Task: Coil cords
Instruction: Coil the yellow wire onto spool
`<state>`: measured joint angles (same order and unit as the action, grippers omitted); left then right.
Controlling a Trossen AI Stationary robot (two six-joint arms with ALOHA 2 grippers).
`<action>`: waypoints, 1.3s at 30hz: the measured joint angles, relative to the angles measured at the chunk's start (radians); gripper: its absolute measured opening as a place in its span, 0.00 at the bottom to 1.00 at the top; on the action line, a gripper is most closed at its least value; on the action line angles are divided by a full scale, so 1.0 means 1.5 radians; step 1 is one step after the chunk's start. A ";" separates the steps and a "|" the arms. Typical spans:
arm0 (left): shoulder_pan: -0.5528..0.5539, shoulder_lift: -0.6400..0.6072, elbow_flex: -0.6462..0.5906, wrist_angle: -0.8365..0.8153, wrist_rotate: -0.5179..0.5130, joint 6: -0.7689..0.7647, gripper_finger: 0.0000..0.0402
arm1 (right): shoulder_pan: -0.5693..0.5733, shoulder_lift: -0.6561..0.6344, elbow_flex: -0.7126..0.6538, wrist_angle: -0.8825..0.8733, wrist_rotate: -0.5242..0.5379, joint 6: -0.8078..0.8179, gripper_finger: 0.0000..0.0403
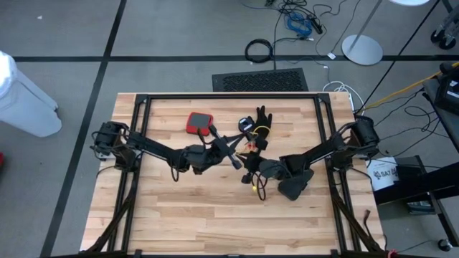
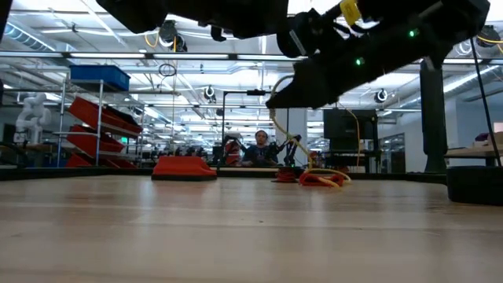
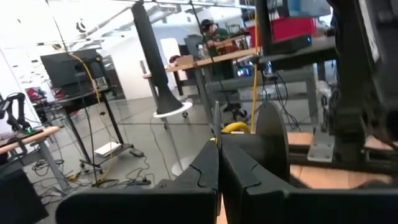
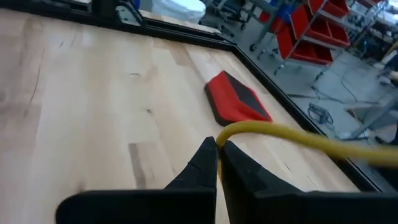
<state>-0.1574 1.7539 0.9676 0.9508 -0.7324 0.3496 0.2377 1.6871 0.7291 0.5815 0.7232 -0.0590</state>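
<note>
Right wrist view: we see our right hand (image 4: 217, 152) pinched shut on the yellow cord (image 4: 292, 135), raised above the desk (image 4: 93, 112) near the red case (image 4: 236, 99). Our left hand (image 3: 219, 165) looks shut, seemingly on that cord.

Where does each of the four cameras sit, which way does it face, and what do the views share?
High view: overhead, straight down on the table; both arms, meeting mid-table.
Low view: table-top height, level across to the room; arms overhead.
Left wrist view: on the left arm, facing the room; left gripper shut on the yellow cord.
Right wrist view: on the right arm, down at the wood; right gripper shut on the yellow cord.
Shared: the red pad shows in the high, low and right wrist views.
</note>
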 joint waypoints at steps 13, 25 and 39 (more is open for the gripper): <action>0.000 0.006 0.000 -0.015 0.000 0.015 0.00 | 0.001 -0.120 0.000 -0.123 -0.066 0.070 0.00; -0.003 0.006 0.000 -0.020 0.028 -0.003 0.00 | -0.004 -0.120 0.000 -0.146 -0.065 0.080 0.00; -0.018 0.007 0.000 -0.054 0.039 -0.032 0.00 | -0.014 -0.120 0.000 -0.182 -0.043 0.087 0.00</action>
<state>-0.1844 1.7638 0.9676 0.8700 -0.6735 0.3011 0.2162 1.5078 0.7288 0.3085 0.6590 0.0709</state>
